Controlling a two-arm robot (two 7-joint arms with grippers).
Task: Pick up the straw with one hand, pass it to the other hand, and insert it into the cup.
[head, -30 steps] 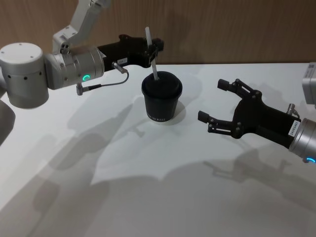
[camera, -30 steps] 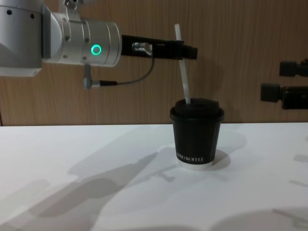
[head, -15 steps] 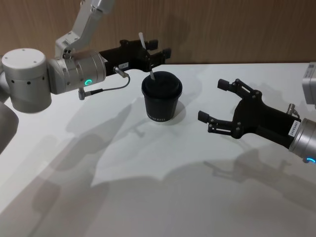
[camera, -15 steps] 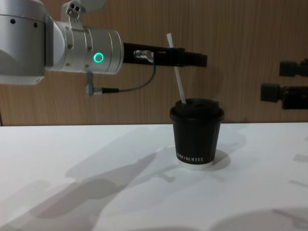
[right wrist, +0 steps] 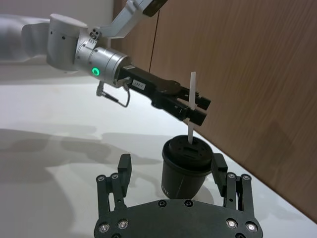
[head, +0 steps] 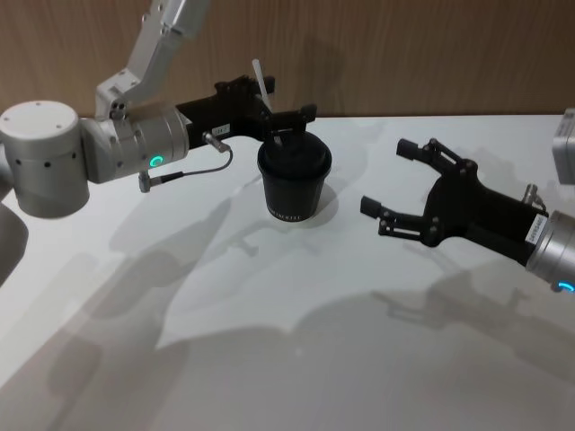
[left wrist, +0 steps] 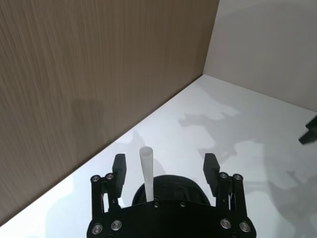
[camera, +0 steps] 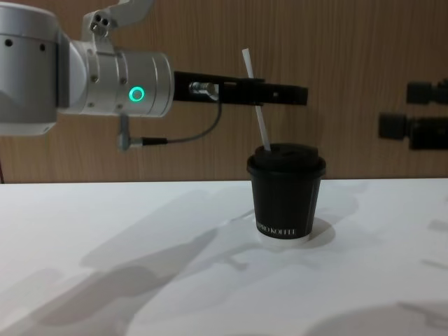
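Straw point(camera: 257, 105) standing tilted in the lid of the cup point(camera: 285, 199) on the white table point(head: 296, 332), left claw point(left wrist: 162, 171) above the cup, released, fingers spread either side of the straw, right claw point(head: 393, 190) released, well right of the cup

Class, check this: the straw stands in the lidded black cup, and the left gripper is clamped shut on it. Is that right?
Not quite. The straw does stand in the cup, but the left gripper is open: the left wrist view shows its fingers spread apart on either side of the straw.
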